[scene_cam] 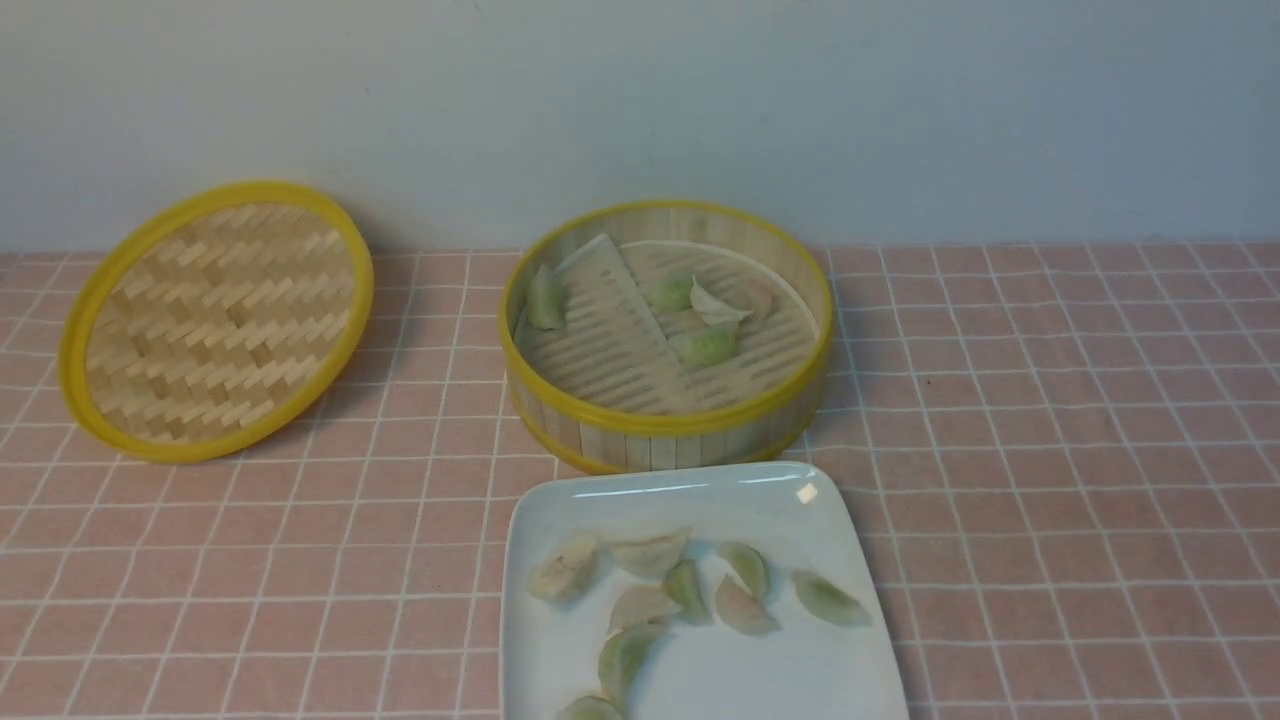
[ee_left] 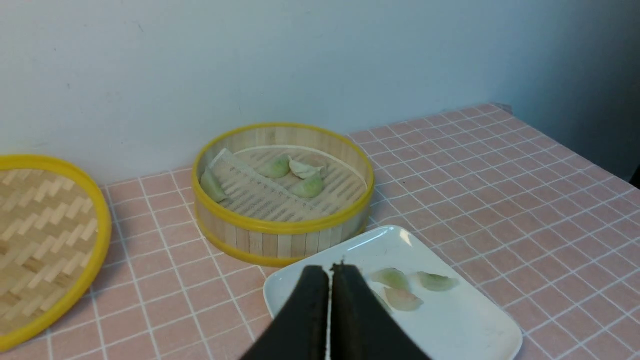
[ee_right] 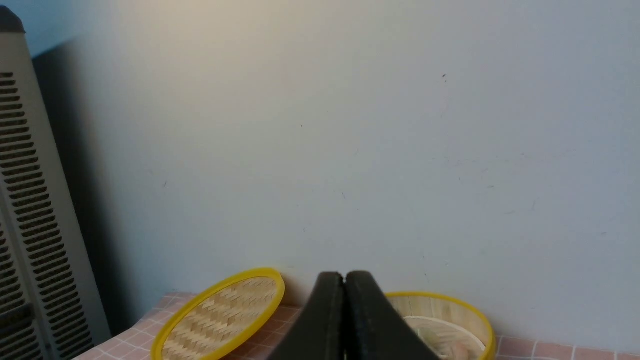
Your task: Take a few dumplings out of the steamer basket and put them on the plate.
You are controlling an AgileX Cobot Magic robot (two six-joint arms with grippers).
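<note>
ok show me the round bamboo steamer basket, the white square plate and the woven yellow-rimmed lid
round bamboo steamer basket (scene_cam: 660, 448), front view, near slat wall
white square plate (scene_cam: 560, 650), front view, bare left part
woven yellow-rimmed lid (scene_cam: 215, 320), front view, woven centre

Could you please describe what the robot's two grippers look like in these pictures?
The left gripper and the right gripper look alike: each has two matte black fingers, broad at the base and tapering to blunt tips. No cables, markings or labels show on them. The arms themselves appear in no view, so their look cannot be told.
</note>
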